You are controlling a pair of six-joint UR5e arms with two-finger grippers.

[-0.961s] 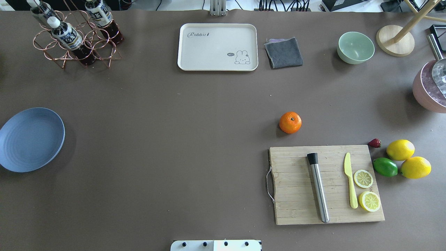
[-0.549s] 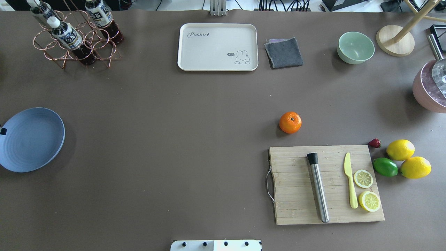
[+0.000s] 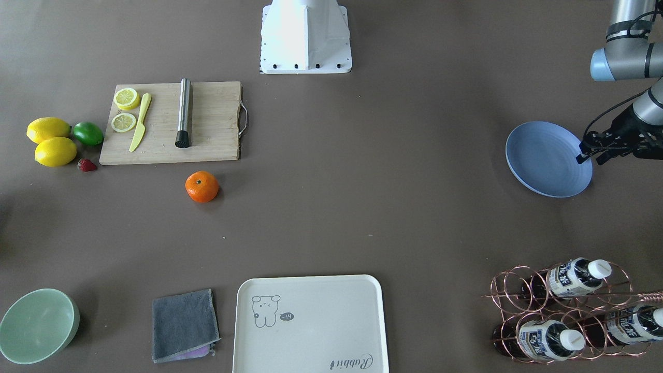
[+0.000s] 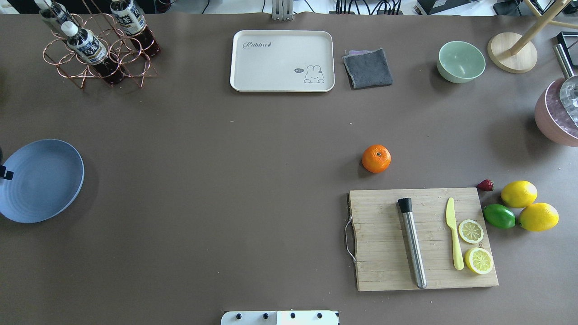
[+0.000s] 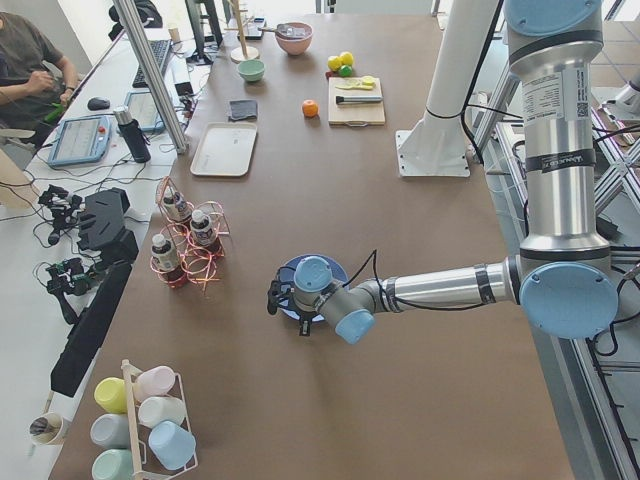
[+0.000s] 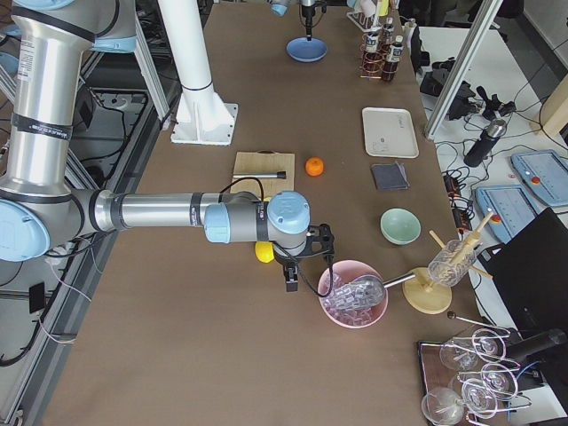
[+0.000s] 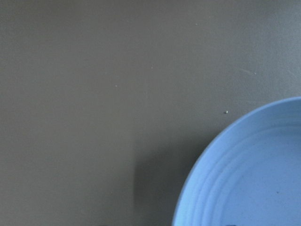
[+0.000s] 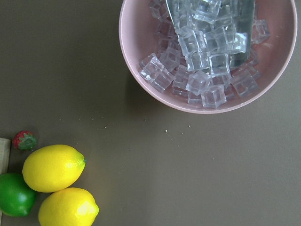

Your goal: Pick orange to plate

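The orange (image 4: 376, 158) lies on the brown table just beyond the cutting board (image 4: 384, 253), also seen as the orange (image 3: 202, 186) and the orange (image 6: 314, 166). The light-blue plate (image 4: 45, 189) sits at the table's left end with nothing on it. My left gripper (image 3: 591, 157) hovers open over the plate's (image 3: 544, 166) outer rim, far from the orange; one of its fingertips (image 4: 4, 172) pokes in at the overhead view's left edge. My right gripper (image 6: 295, 271) hangs near the pink ice bowl (image 6: 353, 293); it is open.
On the board lie a steel muddler (image 4: 413, 243), a yellow knife (image 4: 454, 234) and lemon halves (image 4: 471, 231). Lemons (image 4: 519, 193), a lime (image 4: 499, 216) and a strawberry (image 4: 485, 185) sit to its right. Tray (image 4: 282, 61), cloth (image 4: 367, 68), green bowl (image 4: 460, 61) and bottle rack (image 4: 97, 49) line the far side.
The left gripper's fingertip has come into the overhead view at the left edge, over the plate's outer rim. Orange and plate have not moved.
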